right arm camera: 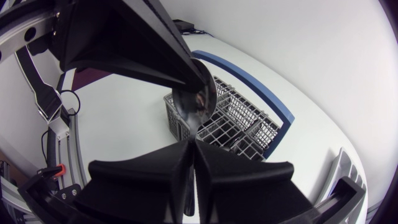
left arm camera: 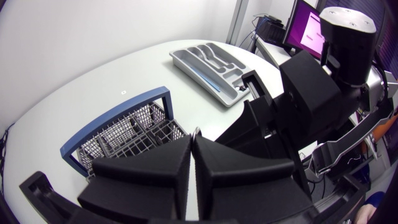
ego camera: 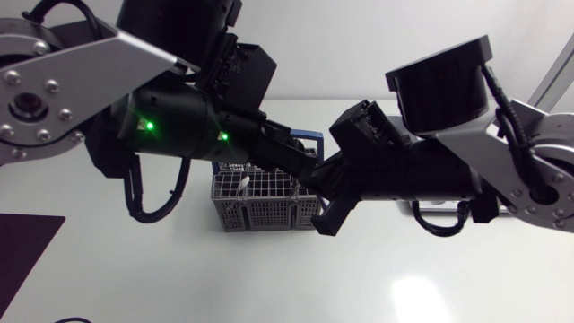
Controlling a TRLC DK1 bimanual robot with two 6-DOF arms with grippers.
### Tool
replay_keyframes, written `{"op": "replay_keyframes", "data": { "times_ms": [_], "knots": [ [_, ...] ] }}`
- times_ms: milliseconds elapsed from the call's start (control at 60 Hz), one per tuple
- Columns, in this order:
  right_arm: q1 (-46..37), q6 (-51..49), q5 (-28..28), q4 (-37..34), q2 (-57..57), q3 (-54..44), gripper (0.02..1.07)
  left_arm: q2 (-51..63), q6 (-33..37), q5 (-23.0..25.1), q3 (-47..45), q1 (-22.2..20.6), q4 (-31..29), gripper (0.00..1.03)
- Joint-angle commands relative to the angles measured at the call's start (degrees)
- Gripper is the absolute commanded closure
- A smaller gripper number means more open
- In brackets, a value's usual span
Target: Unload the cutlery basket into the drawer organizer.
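Steel spoon (right arm camera: 196, 102), handle hidden, over the mesh basket (ego camera: 260, 211), itself half covered

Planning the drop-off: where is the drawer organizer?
In the left wrist view, the drawer organizer lies on the table beyond the cutlery basket, beside the right arm.

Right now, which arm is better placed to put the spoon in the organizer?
Right, probably: the left jaws hold the spoon at the right jaws, and the organizer lies beside the right arm, beyond the basket.
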Motion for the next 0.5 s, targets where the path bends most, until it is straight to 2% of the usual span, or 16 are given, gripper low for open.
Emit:
{"op": "replay_keyframes", "data": {
  "times_ms": [0, 183, 250, 317, 350, 433, 450, 483],
  "knots": [
    [0.7, -1.1, -0.8, 0.0, 0.0, 0.1, 1.01, 0.6, -1.0, 0.5, 1.5, 0.5, 0.2, 0.99],
    [0.8, -1.1, -0.8, -0.2, 0.0, 0.0, 1.01, 0.6, -1.0, 0.4, 1.4, 0.6, 0.2, 0.98],
    [0.9, -1.2, -0.9, -0.2, 0.0, -0.1, 1.01, 0.6, -1.0, 0.5, 1.5, 0.8, 0.2, 0.86],
    [1.0, -1.2, -0.9, -0.2, 0.0, -0.1, 1.01, 0.6, -1.2, 0.5, 1.8, 1.0, 0.2, 0.82],
    [1.0, -1.2, -1.2, -0.3, -0.1, -0.1, 1.01, 0.6, -1.4, 0.5, 1.9, 1.1, 0.3, 0.77],
    [1.1, -1.2, -1.3, -0.7, -0.1, -0.1, 1.01, 0.7, -1.9, 0.6, 2.3, 1.5, 0.2, 0.57],
    [1.3, -1.2, -1.3, -0.7, -0.1, -0.1, 1.01, 0.7, -2.2, 1.0, 2.6, 1.7, 0.2, 0.48],
    [1.3, -1.2, -1.3, -0.8, 0.0, -0.2, 1.01, 0.8, -2.4, 2.3, 2.8, 2.4, 0.2, 0.39]
  ]
}}
